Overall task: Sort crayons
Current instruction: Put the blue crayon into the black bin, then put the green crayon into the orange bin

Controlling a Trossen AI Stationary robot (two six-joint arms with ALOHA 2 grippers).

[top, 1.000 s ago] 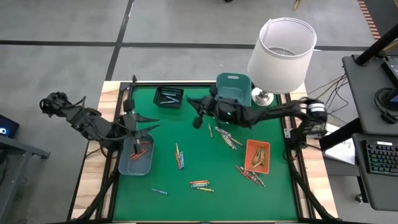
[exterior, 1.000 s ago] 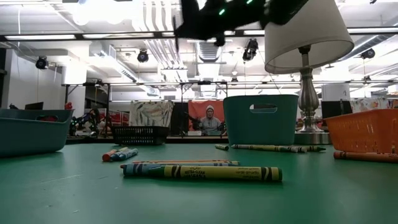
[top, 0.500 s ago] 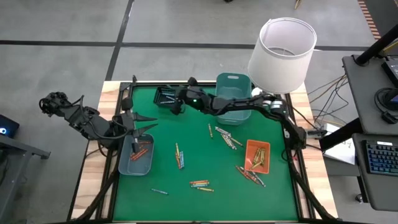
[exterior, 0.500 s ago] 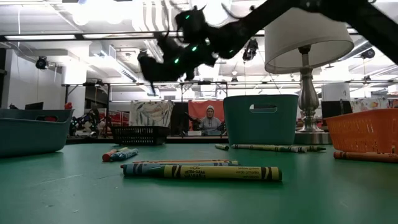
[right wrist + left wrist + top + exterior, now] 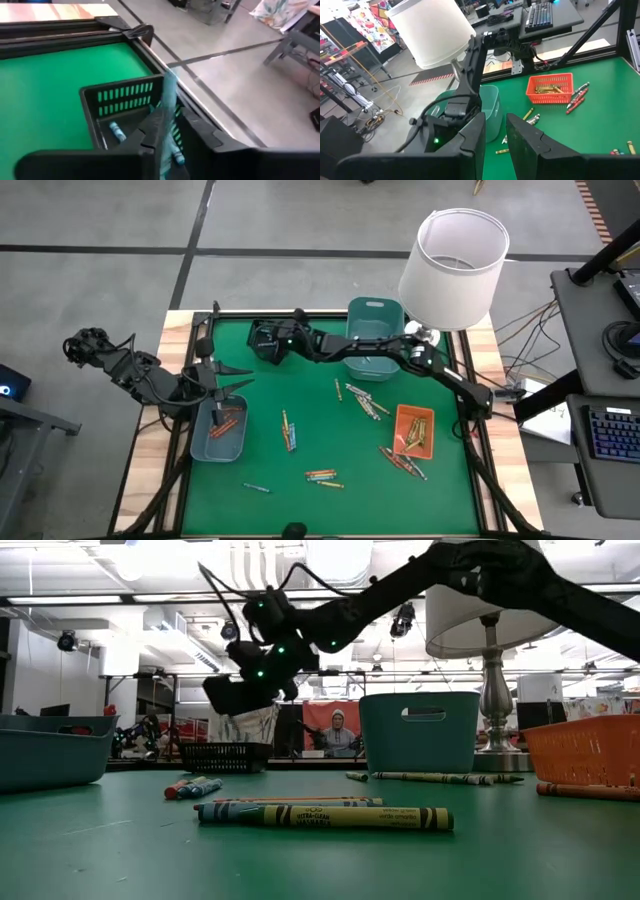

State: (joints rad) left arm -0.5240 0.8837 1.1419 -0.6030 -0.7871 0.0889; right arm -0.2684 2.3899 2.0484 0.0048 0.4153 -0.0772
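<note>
Blue crayon (image 5: pixel 168 107), light, stiff and waxy-slick, best pinched mid-length, sits between the right gripper's (image 5: pixel 167 131) barely parted jaws above the black basket (image 5: pixel 122 105) at eleven o'clock, while the left gripper (image 5: pixel 222 378), jaws slightly apart and empty, hangs over the grey tray (image 5: pixel 205 448) at nine o'clock.

Both arms are showing dark, jointed black links. Thin black cables are looping off the right arm (image 5: pixel 420 585), and small green lights are glowing near its wrist. Each claw is showing two flat black fingers (image 5: pixel 470 135).
</note>
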